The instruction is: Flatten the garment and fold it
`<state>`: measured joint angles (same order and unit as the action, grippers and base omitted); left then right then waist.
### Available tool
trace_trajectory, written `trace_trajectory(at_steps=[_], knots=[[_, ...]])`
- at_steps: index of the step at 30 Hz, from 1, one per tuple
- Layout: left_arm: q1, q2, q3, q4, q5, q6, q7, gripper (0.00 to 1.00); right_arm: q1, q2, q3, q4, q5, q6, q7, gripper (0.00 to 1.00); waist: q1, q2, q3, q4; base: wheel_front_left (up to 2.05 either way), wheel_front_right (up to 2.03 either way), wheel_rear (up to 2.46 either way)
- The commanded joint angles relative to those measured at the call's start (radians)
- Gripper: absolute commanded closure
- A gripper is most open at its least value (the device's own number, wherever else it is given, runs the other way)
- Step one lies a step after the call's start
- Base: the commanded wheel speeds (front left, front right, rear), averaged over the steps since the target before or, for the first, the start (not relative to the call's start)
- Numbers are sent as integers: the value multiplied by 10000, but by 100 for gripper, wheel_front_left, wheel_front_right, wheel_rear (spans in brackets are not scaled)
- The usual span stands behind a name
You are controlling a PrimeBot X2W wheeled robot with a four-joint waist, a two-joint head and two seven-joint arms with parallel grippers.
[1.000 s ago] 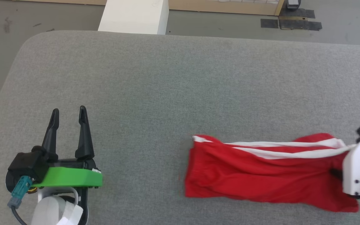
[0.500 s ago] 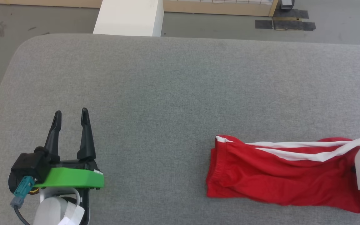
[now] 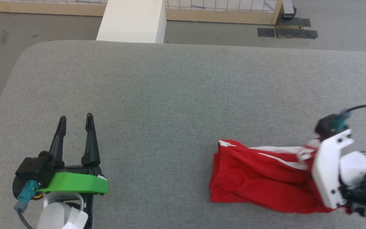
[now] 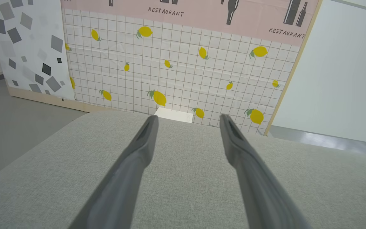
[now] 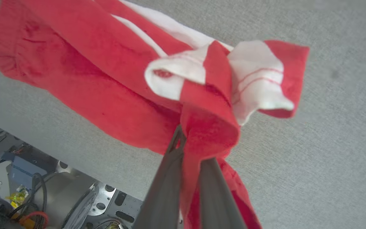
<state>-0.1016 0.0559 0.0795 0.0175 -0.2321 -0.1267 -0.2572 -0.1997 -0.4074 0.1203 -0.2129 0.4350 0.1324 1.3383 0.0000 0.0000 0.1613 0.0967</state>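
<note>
Pinching: right gripper clamped tight on bunched hem of bright red soft fabric shorts with white stripe trim | shorts: right side of grey fabric tabletop | left gripper: spread wide, empty, well apart | writing: "RESTAURANT" on pink wall banner

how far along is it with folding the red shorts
Done: the red shorts lie folded lengthwise into a long strip on the grey padded surface, the right end now being folded over toward the left. In hand: the right claw is shut on the hem end. The left claw hangs open, empty. Left: bring the held end over onto the rest of the strip, then release and tidy.
</note>
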Motion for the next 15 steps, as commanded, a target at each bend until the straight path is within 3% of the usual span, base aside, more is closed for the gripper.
trace_trajectory(at_steps=[1,15], knots=[[70,-41,-11,17,-70,-37,-45,0,-4,159,199,-45,143,-17,55,100,0,0,19,49,0,0,0],[73,-51,-145,132,-179,-39,-45,0,-941,1782,2065,1175,457,-17,-1616,100,0,0,143,298,0,0,0]])
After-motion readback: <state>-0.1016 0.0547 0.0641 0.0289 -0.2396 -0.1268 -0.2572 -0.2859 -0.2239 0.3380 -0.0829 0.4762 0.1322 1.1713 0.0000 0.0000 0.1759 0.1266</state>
